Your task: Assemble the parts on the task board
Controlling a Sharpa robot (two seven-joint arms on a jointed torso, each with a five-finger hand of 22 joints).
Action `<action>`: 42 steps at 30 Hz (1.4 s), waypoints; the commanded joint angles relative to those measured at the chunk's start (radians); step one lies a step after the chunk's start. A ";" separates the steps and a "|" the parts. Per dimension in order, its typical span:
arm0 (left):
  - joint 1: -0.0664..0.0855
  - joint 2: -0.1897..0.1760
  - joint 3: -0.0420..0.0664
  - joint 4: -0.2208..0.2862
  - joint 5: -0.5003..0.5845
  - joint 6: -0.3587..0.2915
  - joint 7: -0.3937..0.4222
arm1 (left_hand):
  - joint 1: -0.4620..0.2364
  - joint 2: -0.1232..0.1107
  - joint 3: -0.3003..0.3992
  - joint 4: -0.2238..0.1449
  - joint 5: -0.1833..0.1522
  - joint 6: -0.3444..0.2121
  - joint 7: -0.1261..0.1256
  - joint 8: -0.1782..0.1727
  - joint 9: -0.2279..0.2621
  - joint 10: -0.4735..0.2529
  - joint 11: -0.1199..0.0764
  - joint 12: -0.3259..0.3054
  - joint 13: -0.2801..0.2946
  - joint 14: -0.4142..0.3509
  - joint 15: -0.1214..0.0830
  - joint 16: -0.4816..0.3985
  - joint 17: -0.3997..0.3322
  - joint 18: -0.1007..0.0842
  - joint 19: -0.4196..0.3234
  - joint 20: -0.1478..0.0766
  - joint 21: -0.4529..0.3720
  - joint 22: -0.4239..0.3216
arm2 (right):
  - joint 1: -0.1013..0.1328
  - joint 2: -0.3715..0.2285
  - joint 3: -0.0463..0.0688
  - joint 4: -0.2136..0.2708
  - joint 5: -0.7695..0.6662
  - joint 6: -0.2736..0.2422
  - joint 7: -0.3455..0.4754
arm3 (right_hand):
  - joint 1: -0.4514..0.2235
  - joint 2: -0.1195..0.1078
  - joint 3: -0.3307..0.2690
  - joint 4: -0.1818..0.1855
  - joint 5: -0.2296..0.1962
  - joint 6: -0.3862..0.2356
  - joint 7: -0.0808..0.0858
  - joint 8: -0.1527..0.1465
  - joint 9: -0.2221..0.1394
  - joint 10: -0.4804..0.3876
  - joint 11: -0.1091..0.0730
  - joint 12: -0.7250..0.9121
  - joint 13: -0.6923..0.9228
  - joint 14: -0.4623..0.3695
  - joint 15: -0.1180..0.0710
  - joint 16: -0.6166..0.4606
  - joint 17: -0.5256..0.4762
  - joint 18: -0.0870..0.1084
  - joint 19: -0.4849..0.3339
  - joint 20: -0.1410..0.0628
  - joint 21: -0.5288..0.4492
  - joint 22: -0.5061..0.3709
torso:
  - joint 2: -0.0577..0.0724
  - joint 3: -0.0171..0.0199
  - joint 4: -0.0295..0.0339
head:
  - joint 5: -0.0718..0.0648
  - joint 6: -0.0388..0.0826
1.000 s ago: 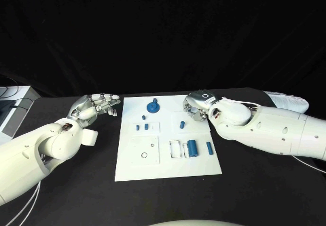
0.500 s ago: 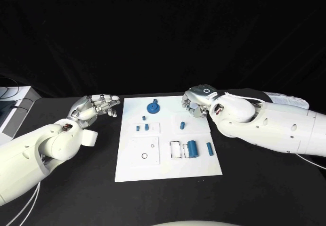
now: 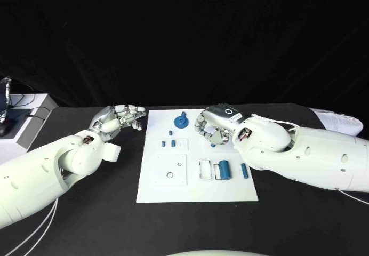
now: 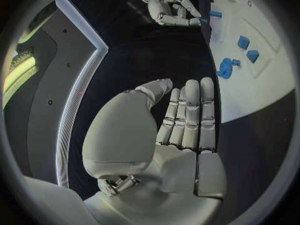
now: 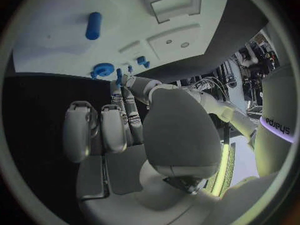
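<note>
The white task board (image 3: 192,186) lies in the middle of the table. At its far end sits a blue gear-like part (image 3: 181,121), with two small blue blocks (image 3: 169,143) nearer. A thick blue cylinder (image 3: 224,169) and a thin blue pin (image 3: 245,170) lie at the right. My right hand (image 3: 214,127) hangs over the board's far right, fingers curved down. Its fingertips (image 5: 117,87) hold a small blue piece above the board. My left hand (image 3: 119,118) hovers left of the board, its fingers (image 4: 190,110) straight and together, holding nothing.
An empty rectangular slot (image 3: 205,169) lies beside the thick cylinder, and a small ring mark (image 3: 170,174) is on the board's left half. A pale box (image 3: 19,120) with cables stands at the table's left edge. Black table surrounds the board.
The camera has shifted, moving the whole picture right. My right hand has moved left over the board and up. My left hand has stayed put.
</note>
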 commanded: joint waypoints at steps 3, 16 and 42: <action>0.000 0.009 0.001 -0.001 0.001 0.009 0.007 | 0.007 0.000 -0.005 -0.002 0.001 -0.005 0.000 0.007 0.000 -0.008 0.002 -0.007 -0.001 -0.006 0.005 -0.004 -0.001 0.005 0.006 0.000 -0.005 -0.002 | -0.027 0.014 -0.001 0.016 0.061 -0.099 0.059 | 0.019 0.013 0.009 0.000 0.007 0.005 0.003 0.005 0.001 0.065 -0.062 0.004 0.052 0.039 -0.007 0.005 0.001 -0.010 0.004 -0.003 0.005 0.062 | -0.006 -0.0055 0.0015 | 0.054 -0.007; 0.001 0.028 0.001 -0.006 -0.001 -0.004 0.010 | 0.009 0.001 -0.005 -0.003 0.002 -0.005 0.000 0.007 0.000 -0.009 0.002 -0.007 -0.002 -0.005 0.005 -0.005 -0.001 0.005 0.006 0.000 -0.005 -0.002 | -0.129 0.067 -0.004 0.000 0.078 -0.152 0.117 | 0.019 0.013 0.010 -0.001 0.009 0.004 0.004 0.005 0.001 0.063 -0.061 0.002 0.052 0.039 -0.007 0.005 -0.001 -0.010 0.003 -0.003 0.003 0.061 | -0.008 -0.0075 0.0031 | 0.138 -0.037; 0.001 0.034 0.001 -0.005 -0.007 -0.001 0.008 | 0.009 0.002 -0.004 -0.003 0.002 -0.006 0.000 0.007 0.000 -0.009 0.002 -0.008 -0.002 -0.005 0.005 -0.005 -0.001 0.005 0.006 0.000 -0.005 -0.002 | -0.176 0.109 -0.010 -0.046 0.043 -0.134 0.122 | 0.020 0.012 0.012 -0.003 0.011 0.003 0.005 0.004 0.001 0.062 -0.060 0.001 0.053 0.038 -0.006 0.004 -0.003 -0.009 0.002 -0.002 0.001 0.059 | -0.007 -0.0065 0.0027 | 0.172 -0.070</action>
